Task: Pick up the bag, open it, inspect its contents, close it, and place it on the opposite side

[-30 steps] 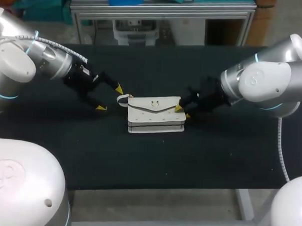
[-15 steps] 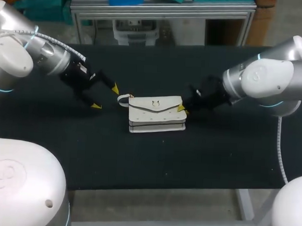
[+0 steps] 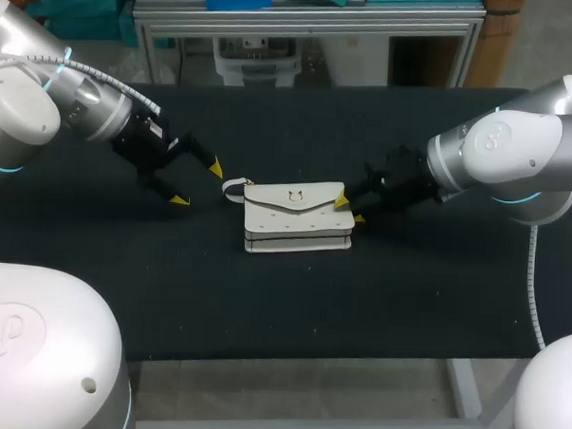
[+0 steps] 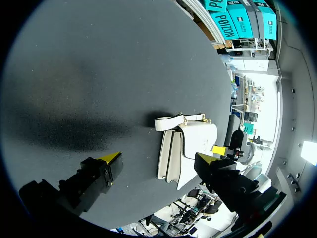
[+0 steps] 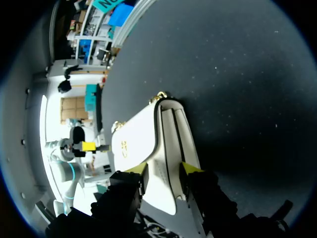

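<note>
Picking up looks to be the step in hand: the bag lies flat on the table, with the right gripper clamped on its end. The left gripper, spread and empty, hangs beside the bag's strap end. Next probably comes a steady lift.

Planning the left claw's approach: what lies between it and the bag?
Between left claw and bag, only bare table, in the head view.

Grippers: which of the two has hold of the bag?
The right gripper, shut across the end of the white bag; the left gripper hangs open, apart from the bag.
</note>
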